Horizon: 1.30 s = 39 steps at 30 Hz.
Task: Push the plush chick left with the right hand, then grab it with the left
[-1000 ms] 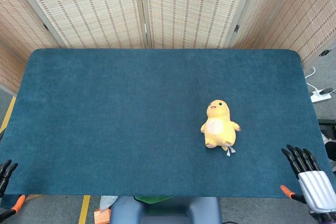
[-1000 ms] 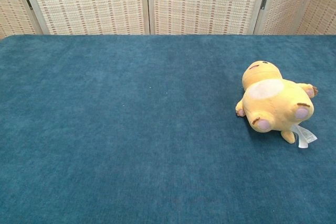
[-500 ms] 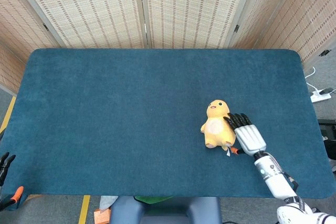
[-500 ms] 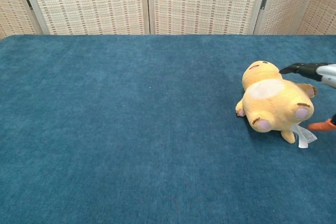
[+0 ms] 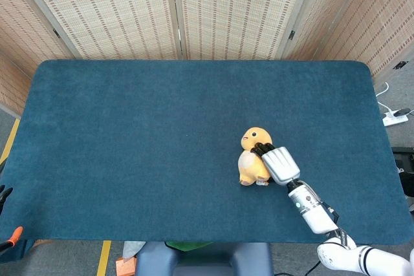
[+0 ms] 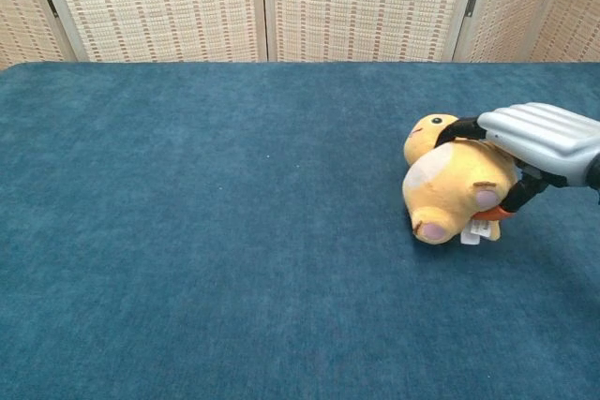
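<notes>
Right hand: your right hand [image 5: 278,161] lies flat against the plush chick [image 5: 252,159], fingers [image 6: 457,128] draped over its top and spread rather than clasped; it presses, it holds nothing.
Contact: palm side touches the toy's right flank in the chest view, fingertips near the head.
Plush chick: on its side on the worktop [image 5: 129,134], right of centre and in the lower half of the head view; right-middle of the chest view.
Left hand: only dark fingertips and an orange thumb tip show at the lower left edge of the head view [image 5: 3,193], off the worktop, well apart from the toy; you cannot tell its fingers' state from that.
Step in hand: the push left, judged under way and far from finished.
Next move: carry the sweep toward frame left, keep the palm low so the soft toy slides instead of rolling under your fingers, and bring it within your left hand's reach.
</notes>
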Available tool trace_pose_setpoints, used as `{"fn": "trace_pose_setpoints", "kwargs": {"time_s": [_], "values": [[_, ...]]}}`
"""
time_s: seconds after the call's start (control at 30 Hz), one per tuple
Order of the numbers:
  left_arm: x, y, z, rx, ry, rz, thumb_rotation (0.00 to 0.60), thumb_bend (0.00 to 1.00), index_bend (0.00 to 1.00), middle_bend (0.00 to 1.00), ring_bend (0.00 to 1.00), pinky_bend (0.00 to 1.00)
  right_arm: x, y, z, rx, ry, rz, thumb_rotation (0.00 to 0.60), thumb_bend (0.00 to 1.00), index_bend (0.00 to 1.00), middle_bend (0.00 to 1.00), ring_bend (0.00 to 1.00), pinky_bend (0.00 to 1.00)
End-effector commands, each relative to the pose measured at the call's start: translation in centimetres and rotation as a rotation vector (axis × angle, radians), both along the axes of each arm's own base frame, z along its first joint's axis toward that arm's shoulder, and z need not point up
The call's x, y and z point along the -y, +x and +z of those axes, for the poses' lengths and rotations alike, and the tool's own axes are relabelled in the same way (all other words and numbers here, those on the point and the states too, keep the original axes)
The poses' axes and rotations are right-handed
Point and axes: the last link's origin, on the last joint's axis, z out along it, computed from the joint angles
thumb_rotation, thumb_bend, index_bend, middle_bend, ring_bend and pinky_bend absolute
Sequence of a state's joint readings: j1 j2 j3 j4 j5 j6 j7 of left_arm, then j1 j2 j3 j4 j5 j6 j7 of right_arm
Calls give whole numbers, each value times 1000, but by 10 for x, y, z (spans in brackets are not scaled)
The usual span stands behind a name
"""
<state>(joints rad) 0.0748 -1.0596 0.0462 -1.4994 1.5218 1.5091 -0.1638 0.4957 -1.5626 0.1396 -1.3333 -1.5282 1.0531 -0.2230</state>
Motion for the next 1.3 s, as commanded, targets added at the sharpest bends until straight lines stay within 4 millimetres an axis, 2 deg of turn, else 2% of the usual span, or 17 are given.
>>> {"fn": "trace_pose_setpoints", "kwargs": {"time_s": [0.03, 0.13, 0.27, 0.37, 0.47, 0.53, 0.6, 0.63, 0.67, 0.7, 0.73, 0.77, 0.93, 1.03, 1.13, 1.3], "values": [[-1, -1, -1, -4, -8, 2, 600, 336, 0, 2, 5, 176, -14, 39, -12, 141, 29, 203, 600, 611, 665, 758, 747, 976], [-4, -2, -2, 4, -14, 5, 600, 336, 0, 2, 5, 175, -21, 68, -25, 193, 75, 301, 600, 610, 665, 756, 745, 976], [-5, -5, -1, 13, -14, 17, 600, 337, 0, 2, 5, 174, -24, 108, -51, 192, 129, 389, 600, 608, 665, 746, 737, 975], [-3, -7, 0, 17, -12, 28, 600, 336, 0, 2, 5, 174, -22, 127, -75, 146, 144, 398, 600, 575, 665, 718, 719, 955], [-1, -9, 2, 20, -12, 34, 600, 336, 0, 2, 5, 175, -21, 133, -95, 81, 157, 379, 600, 501, 623, 637, 674, 895], [1, -10, 2, 21, -13, 32, 600, 336, 0, 2, 5, 175, -23, 135, -101, 69, 185, 357, 600, 432, 466, 512, 551, 750], [1, -10, 3, 24, -14, 28, 600, 337, 0, 2, 6, 175, -25, 133, -105, 63, 232, 319, 600, 298, 149, 274, 311, 497], [2, -11, 2, 26, -14, 26, 600, 337, 0, 2, 8, 175, -26, 133, -105, 66, 255, 309, 600, 239, 76, 186, 218, 413], [1, -11, 2, 20, -13, 21, 600, 339, 0, 2, 9, 175, -27, 134, -103, 86, 277, 292, 600, 135, 4, 63, 83, 258], [1, -11, 2, 15, -12, 19, 600, 341, 0, 2, 12, 175, -27, 135, -99, 115, 284, 284, 600, 65, 0, 9, 16, 135], [2, -12, 1, 13, -12, 17, 600, 343, 0, 2, 13, 175, -27, 136, -95, 143, 283, 281, 600, 24, 0, 0, 0, 47], [2, -11, 0, 18, -15, 14, 600, 344, 0, 2, 13, 174, -27, 135, -88, 172, 269, 281, 600, 8, 0, 0, 0, 13], [5, -6, -1, 40, -41, -18, 600, 342, 0, 2, 12, 176, -40, 121, -53, 268, 276, 266, 600, 0, 0, 0, 0, 0], [5, 5, -3, 123, -93, -92, 600, 337, 0, 2, 24, 193, -54, 104, -20, 312, 293, 253, 600, 0, 0, 0, 0, 0], [3, 20, -5, 191, -135, -198, 600, 317, 0, 2, 36, 215, -75, 74, 15, 357, 294, 208, 600, 0, 0, 0, 0, 0], [-7, 63, -25, 210, -213, -396, 600, 271, 0, 2, 34, 213, -112, 3, 79, 371, 191, 112, 600, 0, 0, 0, 0, 0]]}}
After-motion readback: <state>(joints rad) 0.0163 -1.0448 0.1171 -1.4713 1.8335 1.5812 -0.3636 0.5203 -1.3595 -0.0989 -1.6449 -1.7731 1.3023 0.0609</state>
